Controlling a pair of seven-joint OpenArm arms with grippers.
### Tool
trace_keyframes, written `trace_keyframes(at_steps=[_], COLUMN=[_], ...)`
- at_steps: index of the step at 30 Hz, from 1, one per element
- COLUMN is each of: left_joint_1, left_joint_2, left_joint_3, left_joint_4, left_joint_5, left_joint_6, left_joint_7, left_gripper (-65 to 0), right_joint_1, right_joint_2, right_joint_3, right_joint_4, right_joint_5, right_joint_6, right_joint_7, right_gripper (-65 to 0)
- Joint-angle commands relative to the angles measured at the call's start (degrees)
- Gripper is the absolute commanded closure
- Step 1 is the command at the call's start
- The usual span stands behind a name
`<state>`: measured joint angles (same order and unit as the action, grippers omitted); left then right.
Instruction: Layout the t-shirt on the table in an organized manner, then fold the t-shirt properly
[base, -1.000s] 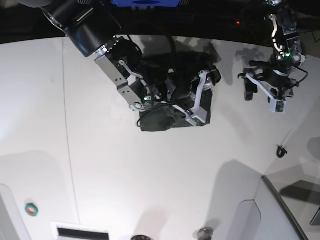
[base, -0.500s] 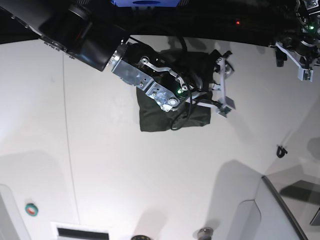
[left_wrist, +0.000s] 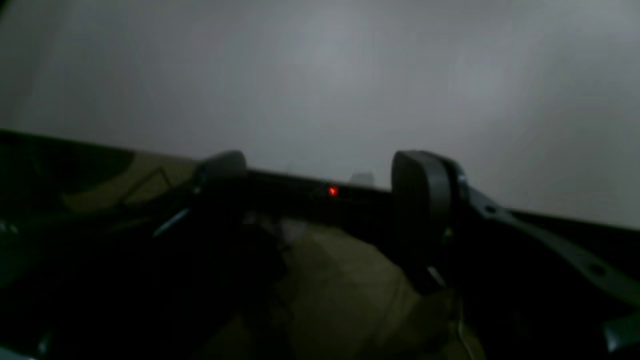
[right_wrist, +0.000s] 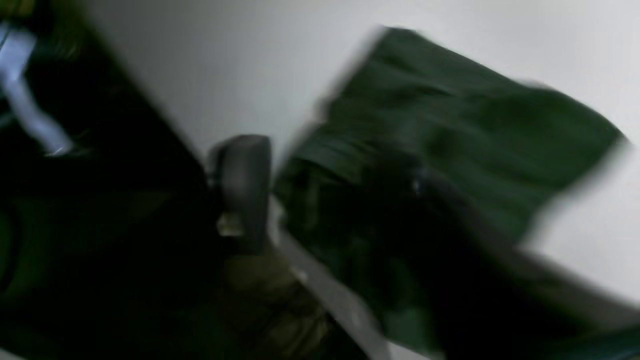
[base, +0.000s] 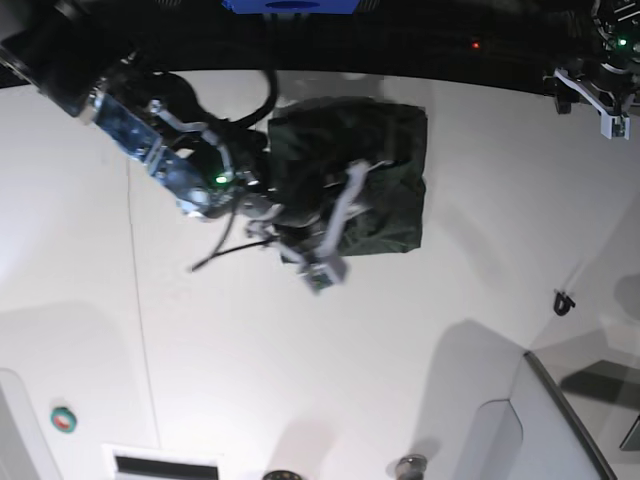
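From where I stand, the nearest stretch of the table is bare white, with the thin dark seam running front to back on the left. Further in, the right gripper hangs well above the near-left edge of the t-shirt; its wrist view is smeared, but the fingers look spread, one pad standing off the cloth, and I see no fabric pinched between them. The shirt lies just beyond and to its right, toward the far middle of the table: a compact, dark green, roughly square packet, flat on the surface with no sleeves or collar sticking out. To my eye the spreading is over and the folding is mostly done, possibly finished; what may be left is a last tidy of the near-left corner, which the arm hides, and clearing the arm away. Folded this tight, it has hardly any long axis; it may be slightly longer near to far, with its edges about square to the table, and I cannot tell which end the neck is at. Farthest off, at the back right corner, the left gripper is parked well apart from the cloth, its jaws open and empty in its dim wrist view.
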<state>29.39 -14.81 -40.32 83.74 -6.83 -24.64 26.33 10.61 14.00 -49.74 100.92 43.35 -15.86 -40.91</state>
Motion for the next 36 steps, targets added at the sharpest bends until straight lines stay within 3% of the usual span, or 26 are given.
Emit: trace_keyframes(at_steps=[1,2,5,12,15,21,25,30,31,34,36], left_joint_1=[-0.07,-0.07,-0.33,-0.42,-0.42,-0.42,-0.33,-0.07,-0.07,-0.16,-0.24], left_joint_2=[-1.06,-1.06,-1.06,-0.88,-0.88,-0.80,-0.80,-0.80,-0.80,-0.80,-0.80], left_joint_3=[-0.43,-0.43,-0.43,-0.17,-0.17,-0.17,-0.17,-0.34,-0.34,-0.34,-0.34], left_joint_4=[0.87,0.78,0.87,1.22,0.96,1.22,1.31,1.13,1.05,0.87,0.87], left_joint_5=[-0.33,-0.33,-0.33,-0.51,-0.51,-0.69,-0.77,-0.77,-0.77,-0.51,-0.69], left_joint_6=[0.16,0.16,0.16,0.16,0.16,0.16,0.16,0.16,0.16,0.16,0.16], left_joint_7=[-1.40,-1.40,-1.40,-1.40,-1.40,-1.40,-1.32,-1.32,-1.32,-1.32,-1.32], left_gripper=[-43.4,-43.4,-43.4,-43.4,-43.4,-43.4,-43.4,-43.4,-43.4,-43.4,-43.4], right_joint_1=[0.77,0.42,0.16,0.25,0.69,3.94,7.89,12.90,13.96,15.89,15.98], right_joint_2=[-0.07,0.11,0.02,-3.93,-4.29,-10.88,-14.48,-18.70,-18.88,-18.09,-16.94], right_joint_3=[1.69,2.75,3.71,3.54,1.96,0.20,-4.20,-10.53,-12.64,-18.79,-18.88], right_joint_4=[-0.40,-1.80,-7.08,-16.84,-19.03,-27.47,-31.52,-39.08,-39.17,-36.35,-33.19], right_joint_5=[0.21,0.21,0.47,0.12,0.12,0.12,0.12,0.12,0.12,0.12,0.12], right_joint_6=[2.10,3.33,6.58,6.85,10.19,12.03,14.14,14.41,15.11,22.85,24.78], right_joint_7=[1.74,1.74,2.00,3.41,5.26,7.19,10.36,15.02,16.33,18.62,18.62], right_gripper=[-8.1,0.0,-2.4,-0.8,-0.8,-0.8,-0.8,-0.3,-0.3,-0.2,-0.2])
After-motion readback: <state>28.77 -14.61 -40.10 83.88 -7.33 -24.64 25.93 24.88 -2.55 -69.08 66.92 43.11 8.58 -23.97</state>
